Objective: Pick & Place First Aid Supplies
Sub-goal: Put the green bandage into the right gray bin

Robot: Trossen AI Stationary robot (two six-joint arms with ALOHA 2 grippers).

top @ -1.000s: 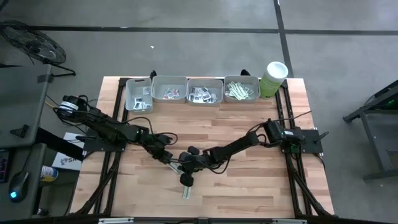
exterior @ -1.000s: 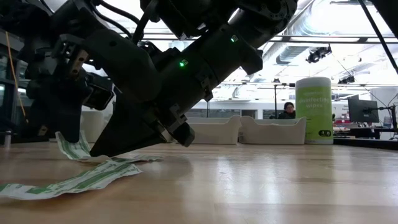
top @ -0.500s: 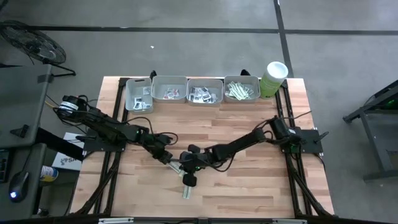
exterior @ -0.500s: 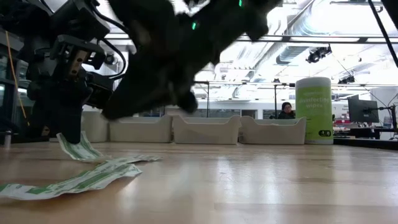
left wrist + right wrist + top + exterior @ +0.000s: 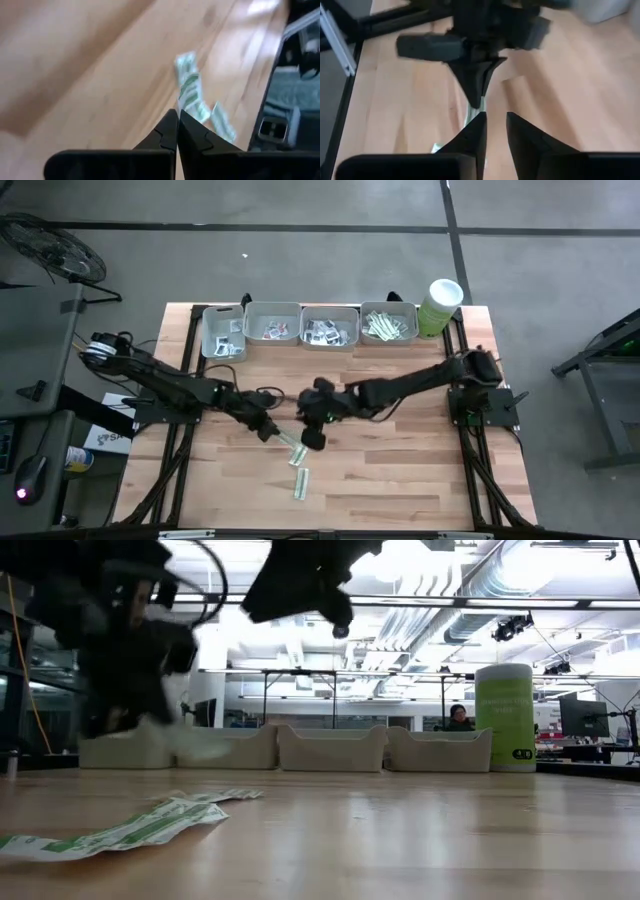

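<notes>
Carrying one narrow green-and-white strip (image 5: 189, 90) to its tray looks like the step in hand. The left gripper (image 5: 268, 430), left of centre in the overhead picture, is clenched on the strip's near end, and the rest trails free beyond the fingertips. In the table-level picture that arm is up off the wood at upper left, with a pale blur hanging under it that I take for the same strip.

A pinch this close to the end leaves a long loose tail. I would keep the wrist level and move steadily so the tail neither swings nor drags, and let go only once the right gripper has hold of it.

The right gripper (image 5: 314, 438) sits just beside the left one, near the middle of the overhead frame. Its fingers (image 5: 470, 137) stand a little apart with nothing between them, so it has let go.

Two more strips (image 5: 298, 454) lie flat on the table (image 5: 420, 480) just below the grippers, one under the other, not yet gathered.

Four grey trays (image 5: 389, 306) line the top edge, and the rightmost holds the same green strips, next to a tall pale green tub (image 5: 440, 305). The right arm stretches from the right side toward the centre — straight across the line from the left gripper to that tray. To my eye it need not clear out, but can take the strip from the left gripper in mid-air. A person (image 5: 460, 718) sits far back in the room, away from the work.
</notes>
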